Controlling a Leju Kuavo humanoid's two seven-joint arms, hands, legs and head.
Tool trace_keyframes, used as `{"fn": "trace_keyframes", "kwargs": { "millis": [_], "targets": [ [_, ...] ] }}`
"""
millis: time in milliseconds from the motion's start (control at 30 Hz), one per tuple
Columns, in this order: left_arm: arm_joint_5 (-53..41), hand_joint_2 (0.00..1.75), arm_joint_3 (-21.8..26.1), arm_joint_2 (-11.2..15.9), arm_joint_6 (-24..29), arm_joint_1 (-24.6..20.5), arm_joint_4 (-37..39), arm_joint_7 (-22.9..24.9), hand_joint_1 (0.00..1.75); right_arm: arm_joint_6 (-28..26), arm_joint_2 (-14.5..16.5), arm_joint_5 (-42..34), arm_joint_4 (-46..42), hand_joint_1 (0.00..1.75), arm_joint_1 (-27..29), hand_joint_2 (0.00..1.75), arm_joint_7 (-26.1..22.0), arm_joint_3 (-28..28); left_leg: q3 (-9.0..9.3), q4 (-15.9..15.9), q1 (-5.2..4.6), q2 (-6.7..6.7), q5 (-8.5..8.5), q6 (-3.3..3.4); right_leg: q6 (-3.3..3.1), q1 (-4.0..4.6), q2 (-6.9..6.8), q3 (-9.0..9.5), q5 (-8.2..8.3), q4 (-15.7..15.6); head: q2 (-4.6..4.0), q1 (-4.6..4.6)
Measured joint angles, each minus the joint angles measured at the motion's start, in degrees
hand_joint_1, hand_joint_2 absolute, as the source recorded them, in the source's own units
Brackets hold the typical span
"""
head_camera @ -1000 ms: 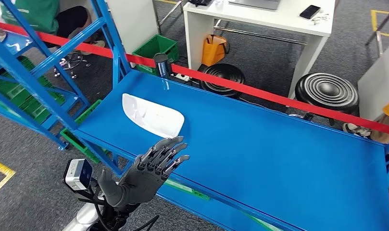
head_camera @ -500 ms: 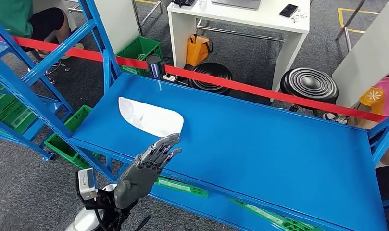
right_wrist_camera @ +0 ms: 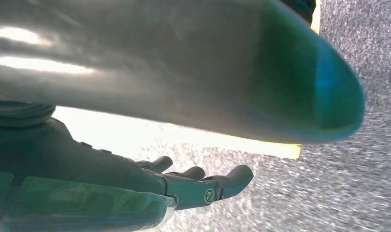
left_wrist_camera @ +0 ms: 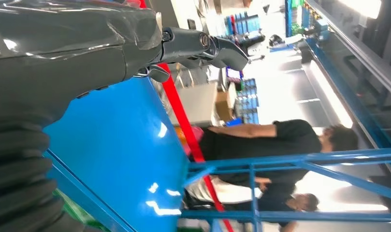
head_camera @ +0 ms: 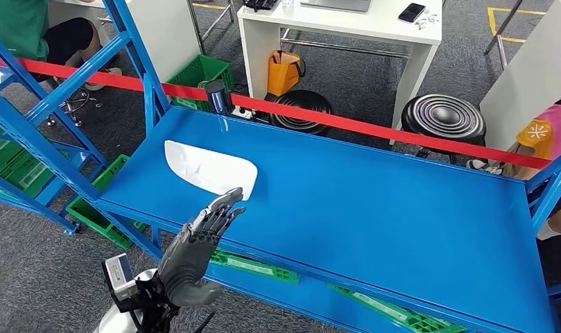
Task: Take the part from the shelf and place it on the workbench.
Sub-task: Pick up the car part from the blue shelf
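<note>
Lowering the left hand point(head_camera: 197, 243), fingers spread and holding nothing, over the workbench point(head_camera: 374, 201) front edge since a second ago, leaving the white part point(head_camera: 209, 167) lying at its 12 o'clock, suggesting placement done; right hand point(right_wrist_camera: 135, 188) hanging loosely extended; no legible writing.

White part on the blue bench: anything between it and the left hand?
Nothing visible. In the head view the left hand is open, fingertips near the close edge of the white part, which lies flat on the blue workbench. Whether they touch is unclear.
</note>
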Motion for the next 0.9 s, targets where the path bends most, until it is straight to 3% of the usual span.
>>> {"fn": "trace_keyframes", "kwargs": {
  "millis": [67,133,233,300,400,467,500,567,633,700,800,833,900],
  "targets": [
    [-3.98,1.75,0.07,0.01,2.91,0.03,-0.31,-0.02,0.00,-1.89,-0.78,-1.74,-2.63,0.00,0.84,0.00,0.51,1.03,4.12,-8.08,0.26,0.02,3.88,0.12,0.07,-0.10,0.10,0.12,0.01,-0.02,0.00,-0.01],
    [-10.86,1.75,0.09,-0.04,7.93,-0.02,-0.69,0.48,0.00,-4.10,-1.80,-3.95,-5.88,0.00,1.86,0.00,0.74,2.33,7.24,-14.42,-0.01,-0.07,5.85,0.64,0.56,0.01,0.20,-0.02,0.09,-0.02,0.00,0.01],
    [-24.23,1.75,-0.04,-0.11,18.06,-0.04,-0.82,3.22,0.00,-8.06,-3.61,-7.71,-11.06,0.00,3.43,0.00,0.87,4.80,7.57,-15.88,-0.53,-0.20,6.12,1.86,1.84,-0.06,0.19,-0.23,0.32,-0.32,0.00,0.01],
    [-31.73,1.75,-0.18,-0.26,23.86,-0.13,-0.70,5.92,0.00,-10.46,-4.91,-10.29,-14.18,0.00,4.17,0.00,0.70,6.67,7.99,-17.06,-0.55,-0.09,6.88,2.90,1.96,-0.02,0.05,-1.06,-0.66,1.17,0.00,0.13],
    [-40.75,1.75,-0.51,-0.40,29.73,-0.60,0.62,9.88,0.00,-12.97,-7.03,-14.03,-17.69,0.00,4.44,0.00,-0.34,10.13,8.01,-17.74,-0.95,0.16,7.44,3.71,0.86,0.22,-0.06,-5.92,-5.23,11.28,0.00,0.36],
    [-45.73,1.75,-0.58,-0.26,31.74,-0.99,2.52,11.99,0.00,-13.64,-8.21,-16.02,-18.89,0.00,4.34,0.00,-1.26,12.44,7.87,-17.66,-1.37,0.16,7.48,3.88,0.96,0.27,-0.06,-8.03,-6.58,15.97,0.00,0.40],
    [-48.09,1.75,-0.57,-0.15,32.47,-1.24,3.56,12.91,0.00,-13.76,-8.70,-16.96,-19.30,0.00,4.22,0.00,-1.75,13.57,7.85,-17.55,-1.51,0.10,7.47,3.89,1.33,0.26,-0.06,-7.44,-5.90,14.96,0.00,0.40],
    [-52.00,1.75,-0.49,0.06,33.48,-1.83,5.58,14.47,0.00,-13.90,-9.59,-18.64,-19.99,0.00,3.77,0.00,-2.68,15.79,7.71,-16.95,-1.64,0.00,7.24,3.69,2.07,0.25,-0.15,-3.53,-3.01,7.34,0.00,0.42],
    [-54.66,1.75,-0.36,0.25,34.09,-2.39,7.36,15.55,0.00,-14.14,-10.30,-19.87,-20.67,0.00,3.13,0.00,-3.29,17.84,7.27,-15.98,-1.91,-0.04,6.75,3.23,2.00,0.37,-0.23,-0.44,-1.05,1.20,0.00,0.37],
    [-56.38,1.75,-0.15,0.45,34.53,-2.66,8.76,16.23,0.00,-14.61,-10.85,-20.85,-21.34,0.00,2.64,0.00,-3.64,19.66,6.94,-15.47,-2.05,-0.03,6.52,2.87,1.49,0.63,-0.20,0.01,-0.72,0.29,0.00,0.30],
    [-58.48,1.75,0.40,0.86,34.80,-2.88,10.72,17.09,0.00,-15.12,-11.54,-22.26,-22.17,0.00,2.11,0.00,-4.13,22.22,6.34,-14.00,-1.62,-0.02,5.46,2.18,0.94,0.28,-0.15,0.10,-0.42,0.14,0.00,0.23],
    [-59.09,1.75,0.63,1.03,34.88,-3.05,11.50,17.31,0.00,-15.16,-11.73,-22.76,-22.37,0.00,1.86,0.00,-4.39,23.07,5.38,-11.79,-1.42,-0.01,4.08,1.74,0.77,0.10,-0.15,0.13,-0.34,0.08,0.00,0.19],
    [-60.24,1.75,1.04,1.30,35.09,-3.44,13.44,17.60,0.00,-15.05,-12.12,-23.98,-22.57,0.00,1.19,0.00,-5.16,24.85,2.06,-4.44,-0.97,0.02,0.37,0.87,0.63,0.08,-0.15,0.09,-0.32,0.08,0.00,0.10]
  ]
}}
